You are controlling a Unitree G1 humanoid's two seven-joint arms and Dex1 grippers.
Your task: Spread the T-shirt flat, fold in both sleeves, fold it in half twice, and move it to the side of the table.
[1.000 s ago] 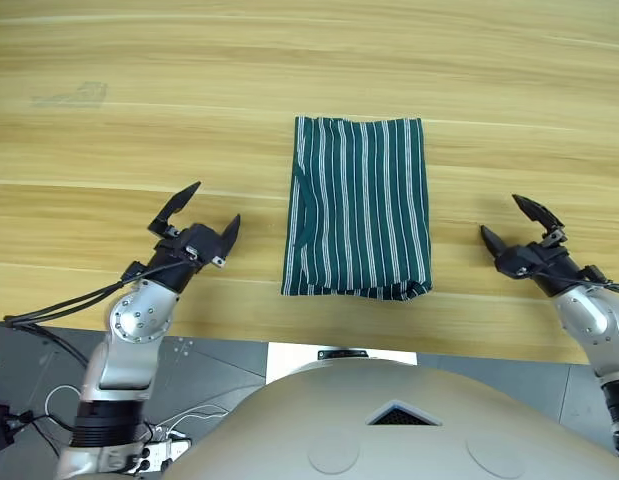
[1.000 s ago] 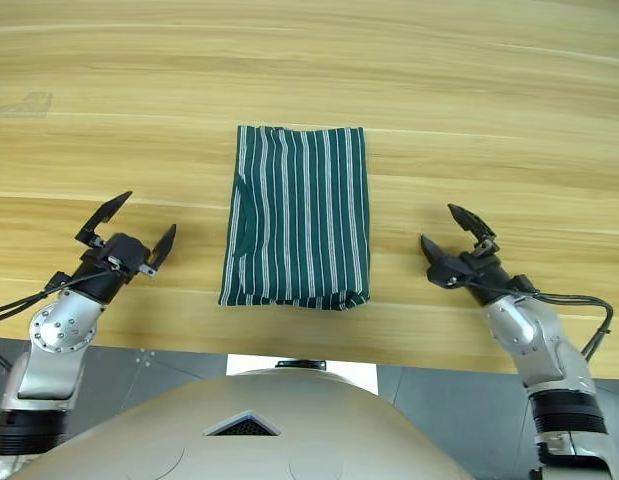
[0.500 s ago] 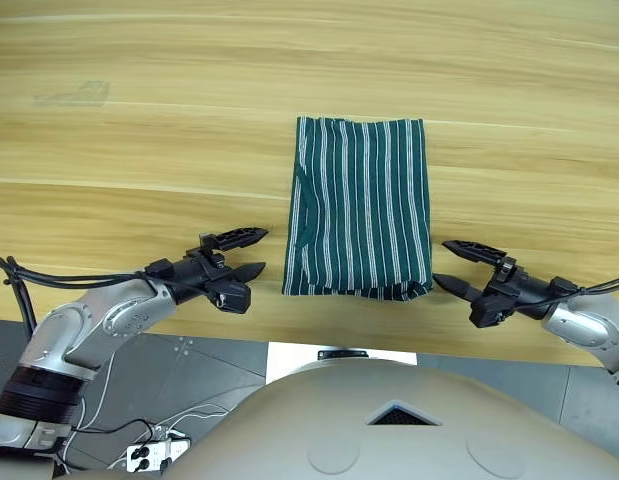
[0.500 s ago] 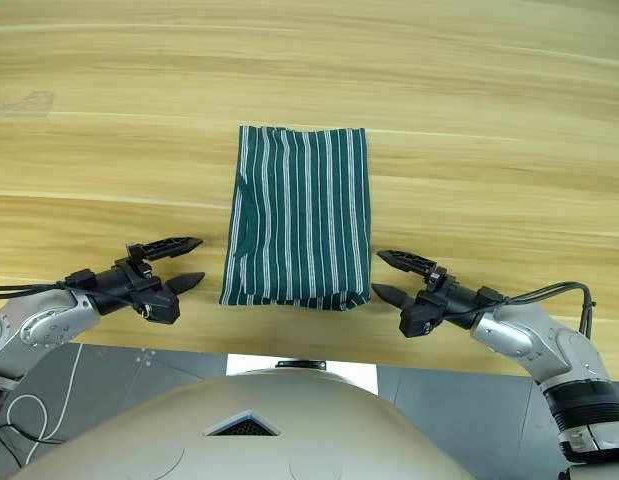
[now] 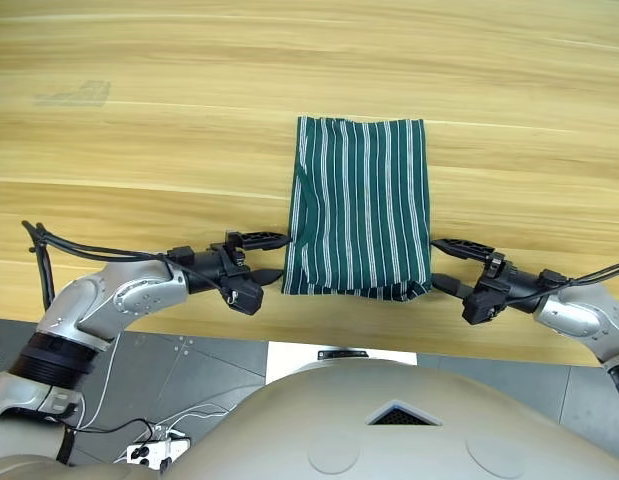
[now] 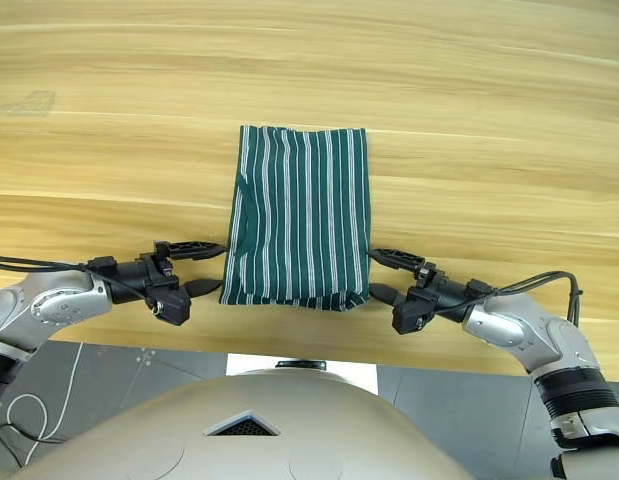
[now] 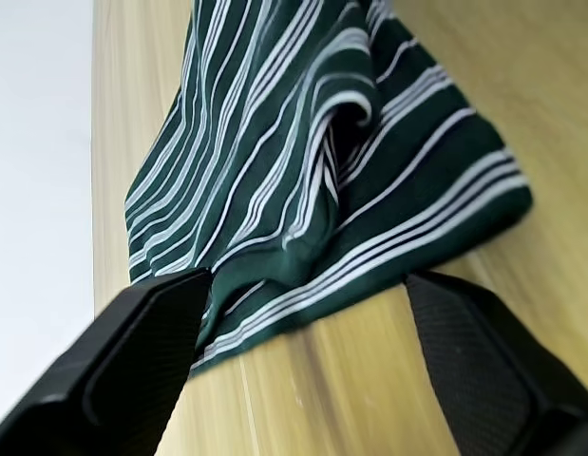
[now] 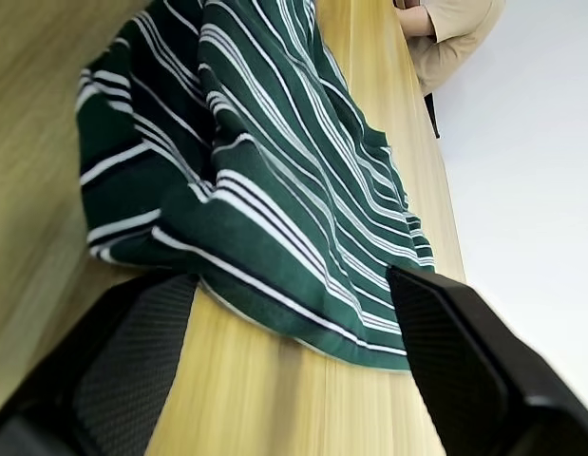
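The folded striped T-shirt (image 5: pixel 359 205) lies on the surface (image 5: pixel 139 130) near its front edge, with the left pincer (image 5: pixel 282 255) and right pincer (image 5: pixel 436 262) gaping at the near corners. Light and limp, its layers would likely slip unless pinched together there.

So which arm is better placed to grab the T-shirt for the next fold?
Neither leads. The left gripper sits at the near left corner of the T-shirt, the right gripper at its near right corner, both jaws open.
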